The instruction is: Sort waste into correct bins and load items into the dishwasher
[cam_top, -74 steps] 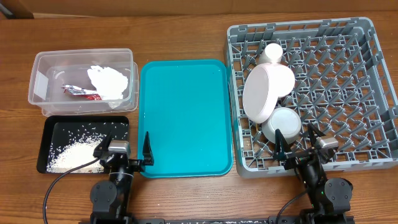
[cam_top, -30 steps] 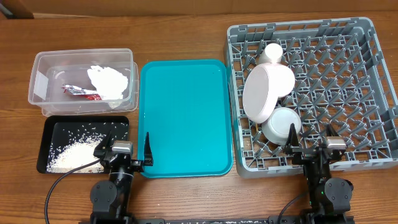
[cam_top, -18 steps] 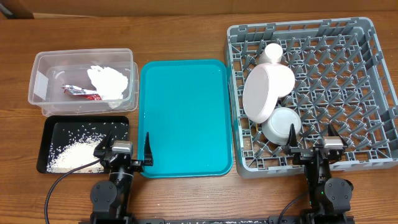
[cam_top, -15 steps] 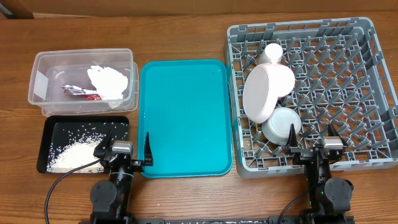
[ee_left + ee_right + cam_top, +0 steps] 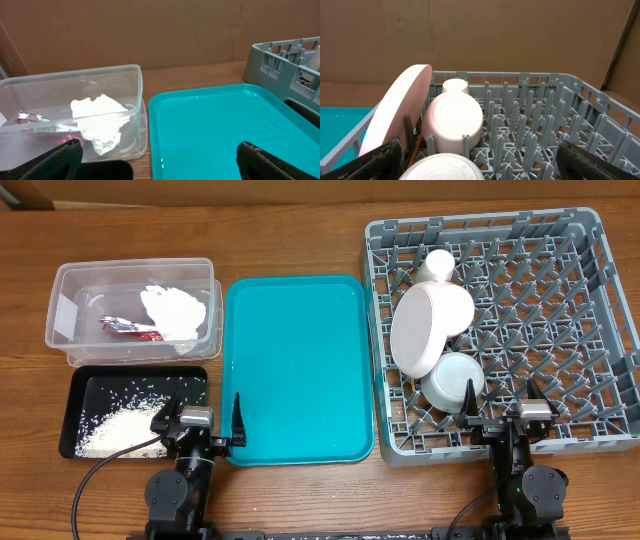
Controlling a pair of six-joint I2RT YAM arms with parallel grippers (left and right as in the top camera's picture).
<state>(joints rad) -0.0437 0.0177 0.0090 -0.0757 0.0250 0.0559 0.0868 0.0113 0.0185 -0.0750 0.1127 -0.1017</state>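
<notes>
Leaning on edge among the pegs of the square grey plastic dish rack (image 5: 565, 300), the pale pink round plate (image 5: 425, 330) looks stiff, slippery and breakable, probably best pinched at its upper rim, while the left gripper (image 5: 199, 415) and the right gripper (image 5: 500, 408) both stand released and empty.

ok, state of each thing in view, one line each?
Left gripper: open, empty.
Right gripper: open, empty.
Tub: holds tissue and wrapper.
Black tray: rice in it.
Teal tray: nothing on it.
Rack: holds plate, bowl, cup.
Plate: on edge, leaning.
Bowl: in rack, in front of plate.
Cup: in rack, behind plate.
</notes>
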